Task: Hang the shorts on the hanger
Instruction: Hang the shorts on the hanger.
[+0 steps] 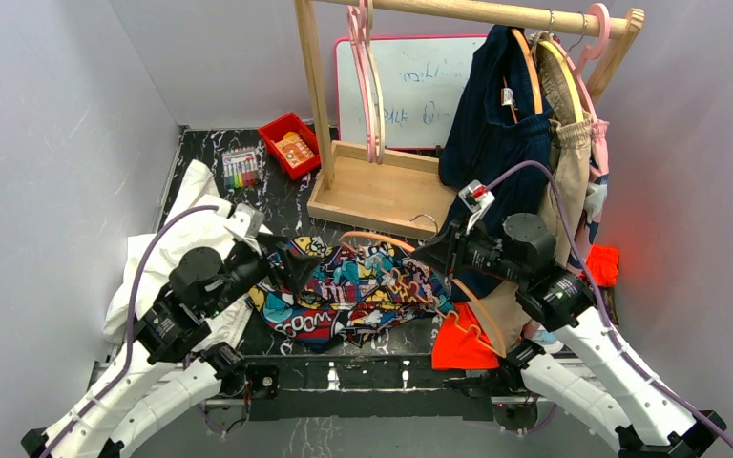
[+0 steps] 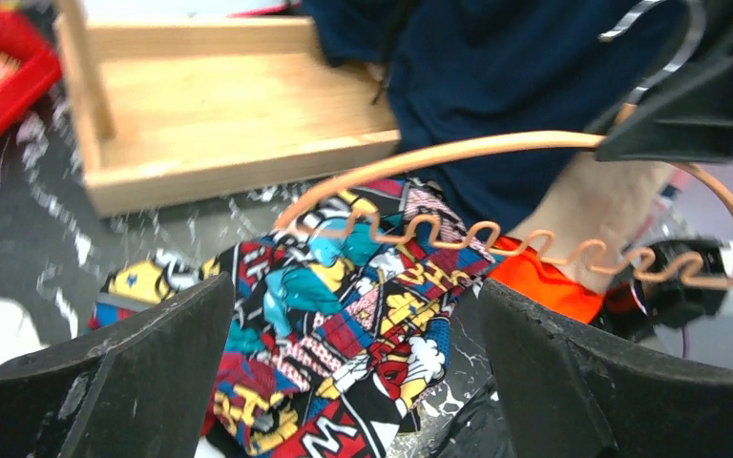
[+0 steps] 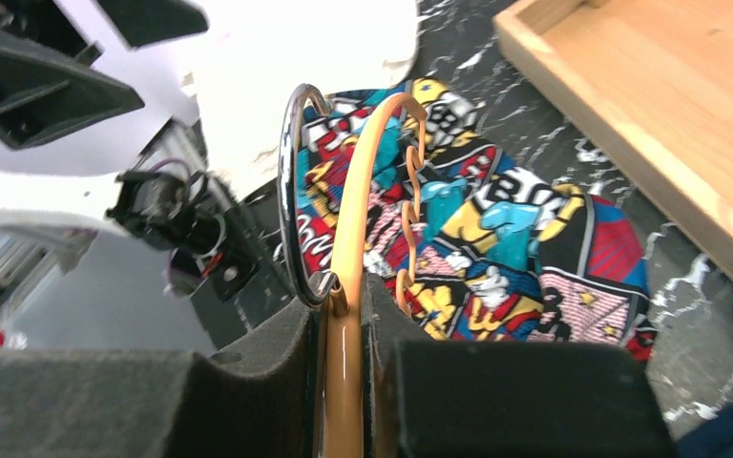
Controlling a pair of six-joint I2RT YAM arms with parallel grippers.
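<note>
Hanger [image 2: 458,150] clamped in right claw [image 3: 342,329] over shorts [image 3: 496,239].

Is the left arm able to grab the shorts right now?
Not yet. The left gripper is open and empty, but the shorts lie well below it. The hanger, held by the right gripper, crosses only their far side.

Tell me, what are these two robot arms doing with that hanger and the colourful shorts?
The right gripper is clamped on the light-orange hanger near its metal hook, holding it over the comic-print shorts, which lie crumpled on the table. The left gripper is open above the shorts' left side, gripping nothing. The shorts are not on the hanger yet.
</note>
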